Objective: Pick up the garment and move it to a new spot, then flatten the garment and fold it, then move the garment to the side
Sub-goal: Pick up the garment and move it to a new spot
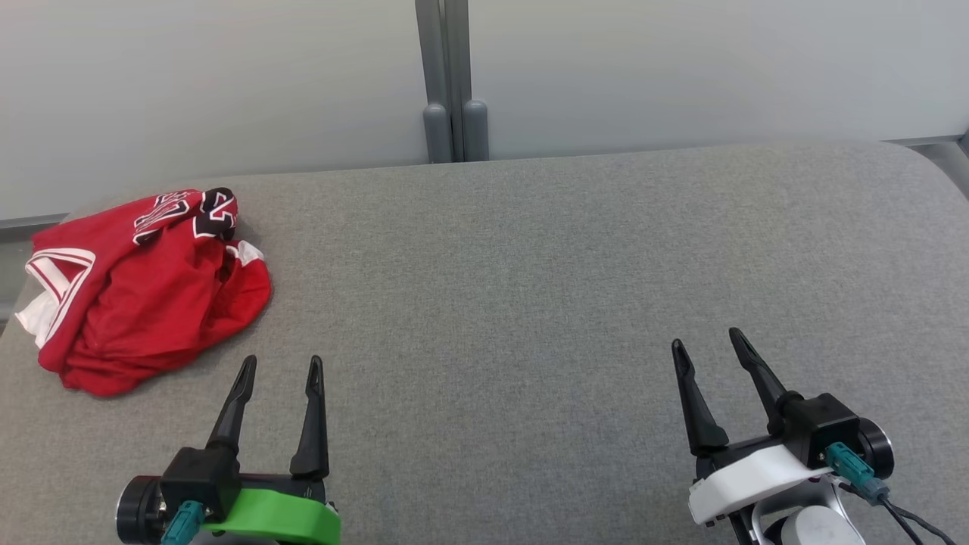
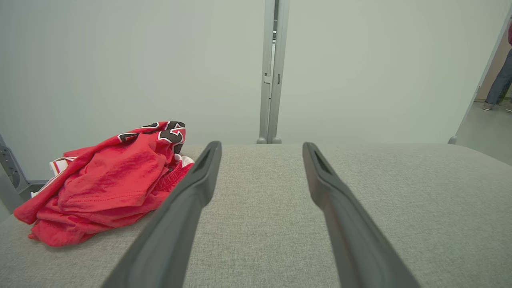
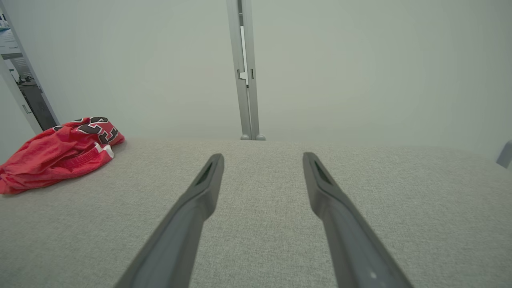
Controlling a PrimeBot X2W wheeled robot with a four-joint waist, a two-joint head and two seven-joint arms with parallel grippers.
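Note:
A crumpled red garment (image 1: 144, 291) with white trim and black-and-white lettering lies bunched at the far left of the grey padded table (image 1: 530, 303). It also lies at the left in the left wrist view (image 2: 108, 184) and at the far left in the right wrist view (image 3: 56, 152). My left gripper (image 1: 281, 367) is open at the lower left, just below and right of the garment, apart from it, with nothing between its fingers. My right gripper (image 1: 708, 341) is open at the lower right, far from the garment, over bare fabric.
A pale partition wall with a grey post (image 1: 450, 83) stands behind the table's far edge. The table's corners are rounded at the far right (image 1: 920, 155). A person's leg (image 2: 500, 80) shows through an opening at the far right of the left wrist view.

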